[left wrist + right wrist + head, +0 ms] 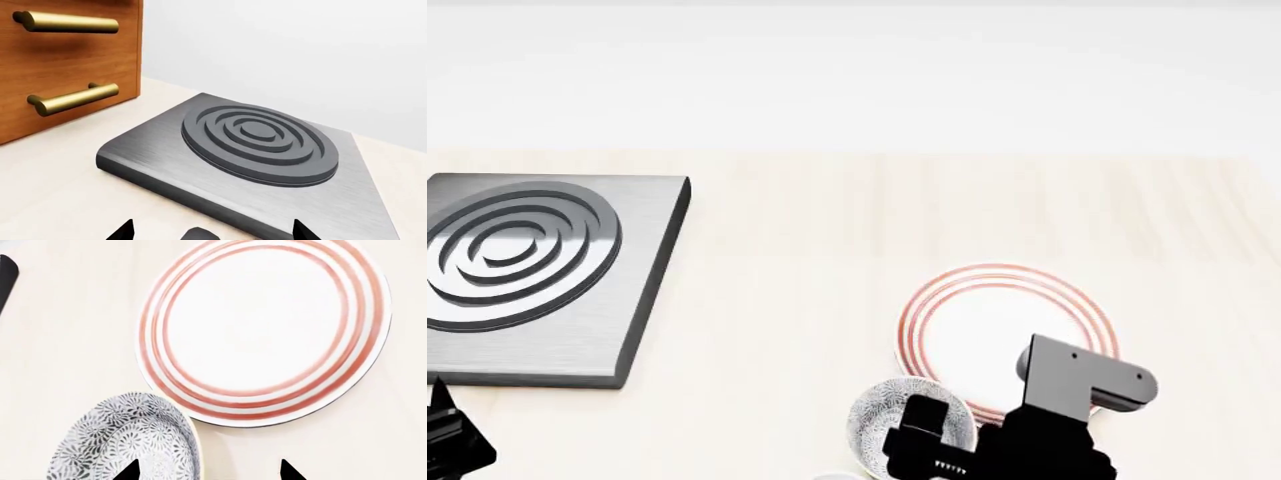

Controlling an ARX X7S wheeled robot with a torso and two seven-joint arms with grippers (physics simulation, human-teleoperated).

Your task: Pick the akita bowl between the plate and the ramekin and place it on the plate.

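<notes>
The akita bowl (127, 440), grey-black speckled, sits on the pale counter just beside the plate (263, 330), a white plate with red rings. In the head view the bowl (888, 415) lies at the plate's (1008, 320) near-left edge, partly covered by my right gripper (932, 440). The right gripper (210, 471) is open. One fingertip is over the bowl's inside, the other over bare counter, and the bowl's rim lies between them. My left gripper (213, 232) is open with nothing in it, near the hob slab. The ramekin is mostly out of view.
A brushed-metal hob slab (547, 275) with a ringed burner (260, 145) lies at the counter's left. Wooden drawers with brass handles (73, 97) stand beside it. The left arm (447, 440) shows at the bottom-left corner. A thin white sliver (834, 476) of the ramekin touches the head view's bottom edge.
</notes>
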